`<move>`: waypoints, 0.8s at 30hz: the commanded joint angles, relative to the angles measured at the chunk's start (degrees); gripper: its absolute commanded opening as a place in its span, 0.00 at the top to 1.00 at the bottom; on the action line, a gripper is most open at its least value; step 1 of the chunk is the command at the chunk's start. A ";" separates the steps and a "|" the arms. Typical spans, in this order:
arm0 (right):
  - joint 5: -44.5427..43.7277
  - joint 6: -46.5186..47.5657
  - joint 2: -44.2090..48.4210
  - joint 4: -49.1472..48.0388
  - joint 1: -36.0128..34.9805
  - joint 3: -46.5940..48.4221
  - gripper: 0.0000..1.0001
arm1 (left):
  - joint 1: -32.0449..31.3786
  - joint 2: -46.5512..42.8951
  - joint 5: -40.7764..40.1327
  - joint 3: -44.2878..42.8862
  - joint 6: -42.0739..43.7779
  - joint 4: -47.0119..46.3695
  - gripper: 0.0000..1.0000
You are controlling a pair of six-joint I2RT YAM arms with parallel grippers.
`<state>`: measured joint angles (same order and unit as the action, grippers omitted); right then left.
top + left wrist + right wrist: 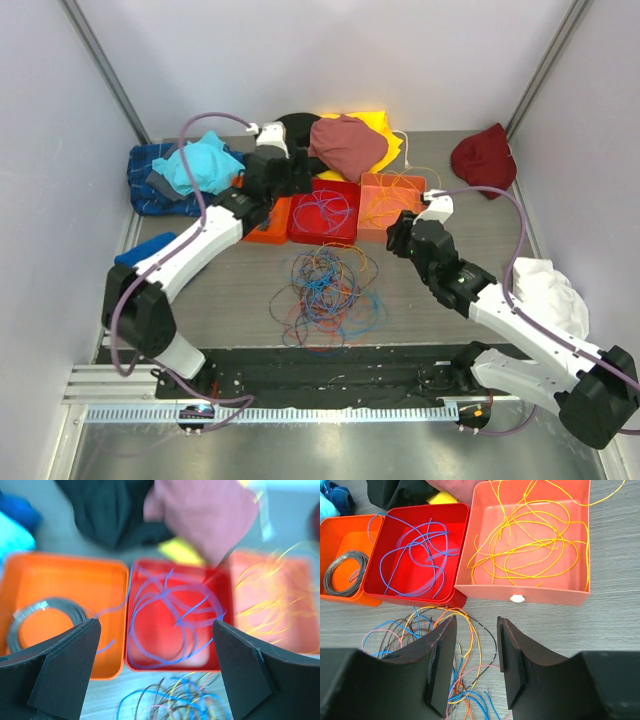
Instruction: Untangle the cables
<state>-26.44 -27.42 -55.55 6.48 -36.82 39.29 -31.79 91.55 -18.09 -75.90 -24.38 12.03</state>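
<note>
A loose tangle of cables (325, 290), blue, orange, yellow and dark strands, lies on the desk (230, 290) at lower centre of the top view. Just to its upper right hangs the right tool (400, 235). In its wrist view the jaws stand partly open with nothing gripped, and the tangle spreads below and to the left of the fingertips.

Beyond the tangle three trays sit side by side, touching. The orange tray (340, 535) on the left holds a grey coil (342, 572). The red tray (420, 520) in the middle holds blue cables (415, 555). The coral tray (530, 580) on the right holds yellow cables (530, 545).

The left tool (156, 645) hovers above the orange and red trays, jaws spread wide and empty, with the blue cables showing between its fingers (65, 670). Its wrist view is blurred.

At the upper edge of the desk lies a heap of cloths (345, 145).
</note>
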 commanded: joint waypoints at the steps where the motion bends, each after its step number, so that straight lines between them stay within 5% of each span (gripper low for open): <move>1: -0.20 -0.97 0.35 -2.26 -0.36 -0.26 0.54 | -0.11 -6.20 -2.48 1.27 0.83 -2.63 0.00; 12: 8.68 -2.11 1.41 -2.26 -0.71 -7.11 0.57 | -0.99 -23.77 0.33 20.16 -8.92 0.53 0.00; 17: 9.91 -3.60 1.94 -1.65 -1.33 -10.28 0.58 | -7.40 -30.02 -1.60 28.78 -11.21 1.15 0.00; 23: 10.44 -5.36 1.76 -1.91 -1.68 -10.72 0.58 | -8.29 -30.91 8.93 35.99 -17.18 -0.33 0.00; 24: 10.27 -5.71 1.85 -1.91 -1.85 -10.72 0.58 | -8.98 -30.73 11.47 38.17 -18.50 -1.30 0.08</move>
<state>-16.75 -30.94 -54.98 6.31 -38.04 28.34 -39.90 60.86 -14.63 -41.89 -37.26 13.80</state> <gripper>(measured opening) 0.420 0.996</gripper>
